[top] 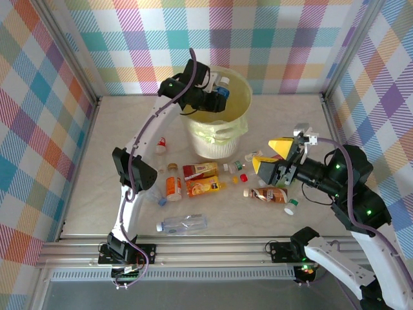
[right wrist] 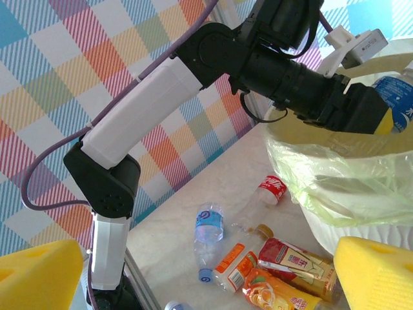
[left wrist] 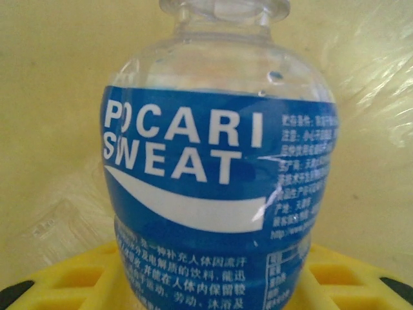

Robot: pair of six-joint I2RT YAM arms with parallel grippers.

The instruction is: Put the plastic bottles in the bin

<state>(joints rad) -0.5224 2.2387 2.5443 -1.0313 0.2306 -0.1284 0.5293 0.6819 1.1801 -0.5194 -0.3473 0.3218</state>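
— What's your left gripper (top: 218, 98) got?
— It's letting go of a clear bottle (left wrist: 216, 187) with a blue Pocari Sweat label, over the bin (top: 242, 90). Your right gripper (top: 270, 156) hangs wide open above the table (top: 116, 213).

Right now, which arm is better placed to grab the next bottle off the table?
Right. The right gripper is open and hovers high above the loose bottles, nearest the brown-labelled bottle. The left gripper is up over the bin, letting go of the blue-labelled bottle.
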